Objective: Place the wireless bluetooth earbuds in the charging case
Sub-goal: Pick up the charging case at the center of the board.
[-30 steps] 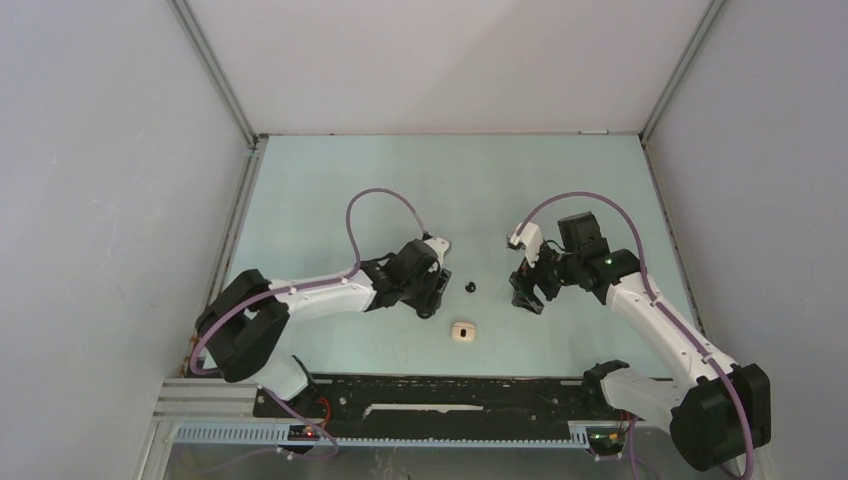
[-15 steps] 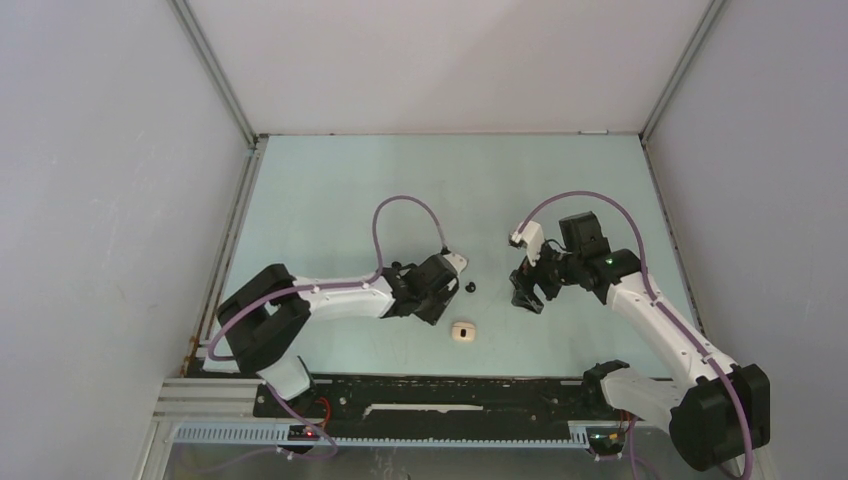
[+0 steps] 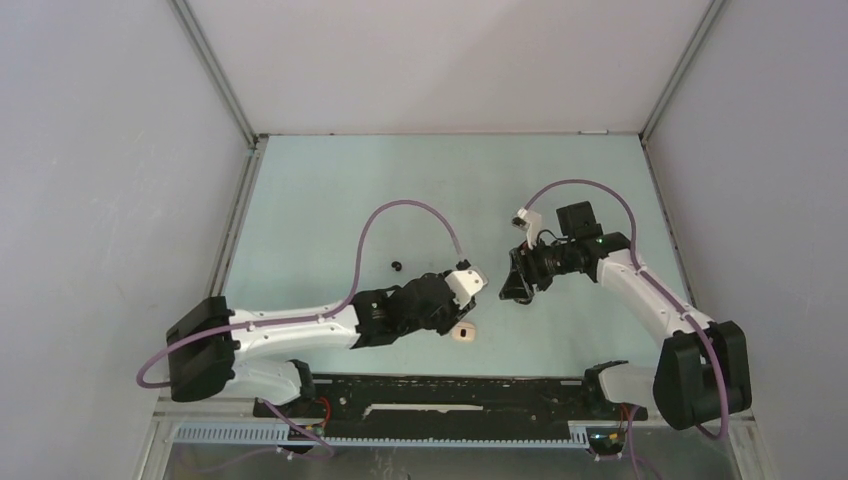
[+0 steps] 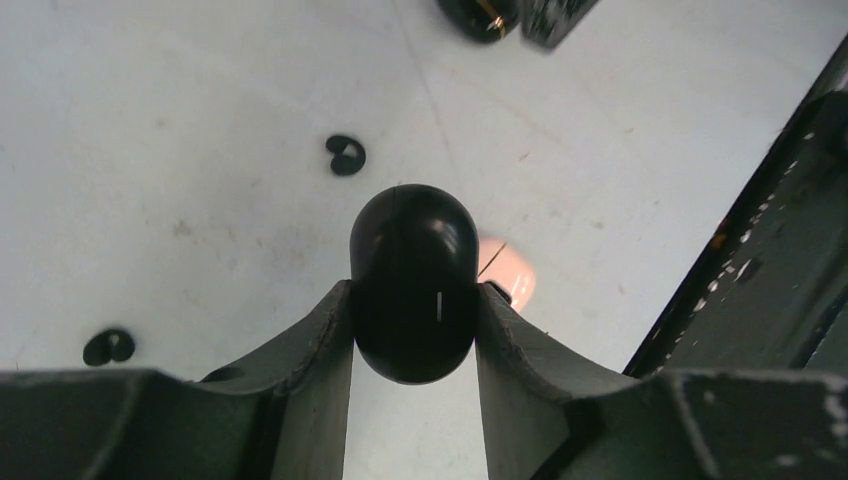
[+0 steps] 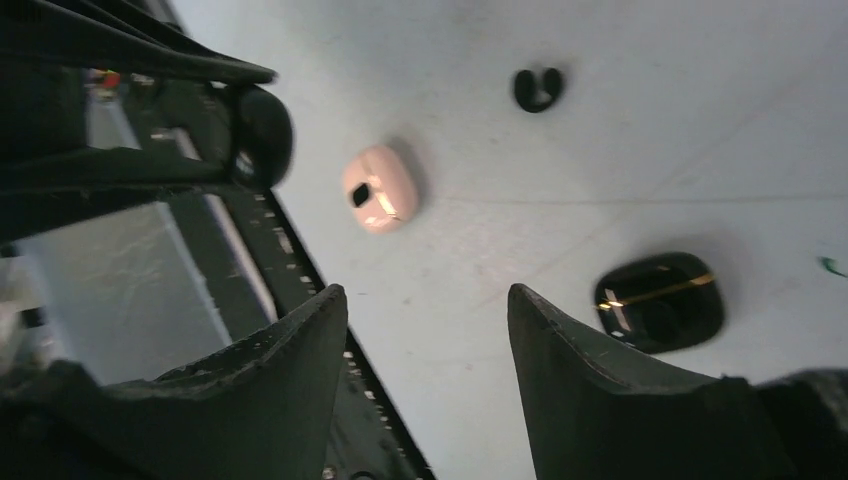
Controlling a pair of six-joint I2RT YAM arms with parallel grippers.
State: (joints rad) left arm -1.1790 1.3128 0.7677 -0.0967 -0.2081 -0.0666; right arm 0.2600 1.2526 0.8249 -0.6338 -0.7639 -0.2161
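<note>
Jaws of the left gripper [image 4: 413, 300] pinch a closed black case [image 4: 412, 265] by its sides, just beside the pink case [image 4: 512, 272]. Those of the right gripper [image 5: 425, 300] stand spread with nothing between them. Two black earbuds lie loose on the table [image 4: 200, 100]: one earbud [image 4: 346, 155] near the pink case, the other earbud [image 4: 109, 347] well apart from it. That glossy rounded shell could squirt from the pads if squeezed harder or bumped. A second black case [image 5: 660, 300] lies near the pink case, close to the right fingers, which could knock it or scatter a bud.
</note>
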